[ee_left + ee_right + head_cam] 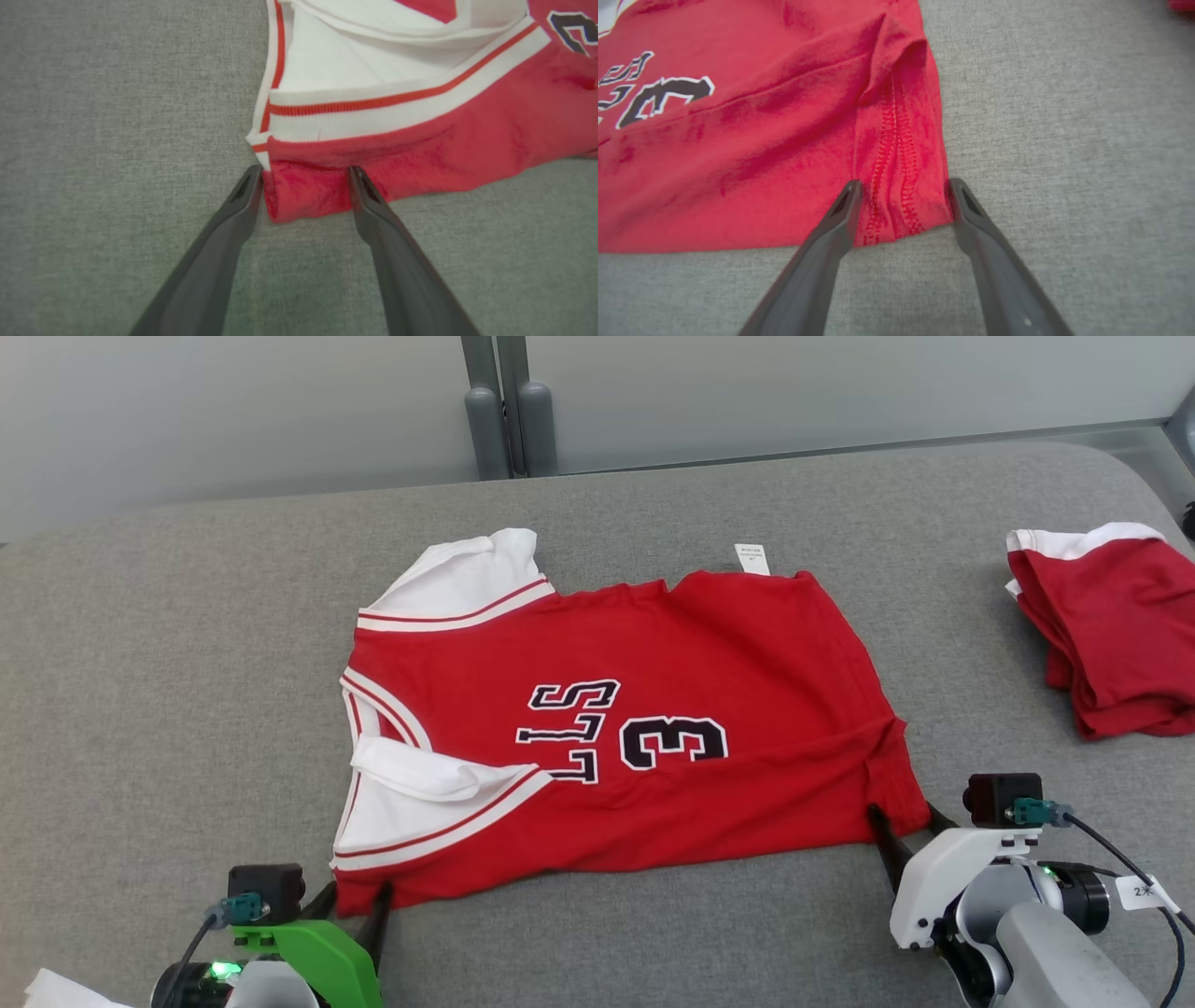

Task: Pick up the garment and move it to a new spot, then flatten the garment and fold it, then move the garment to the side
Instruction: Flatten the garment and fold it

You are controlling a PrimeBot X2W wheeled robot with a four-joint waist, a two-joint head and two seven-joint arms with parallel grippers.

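Note:
The garment (653, 653), a red jersey with white trim and a black "3", lies spread flat in the middle of the grey table (140, 663). My left gripper (357, 896) is open at the jersey's near left corner. In the left wrist view the gripper (304, 172) has that red corner (308, 196) between its two fingers. My right gripper (906, 817) is open at the near right corner. The right wrist view shows the gripper (906, 184) straddling the stitched hem (896, 154). Both corners rest on the table.
A second red and white garment (1111, 625) lies folded at the table's right edge. Grey posts (509, 420) stand behind the far edge. Something white (56, 989) shows at the bottom left corner. A white label (752, 558) sticks out from the jersey's far edge.

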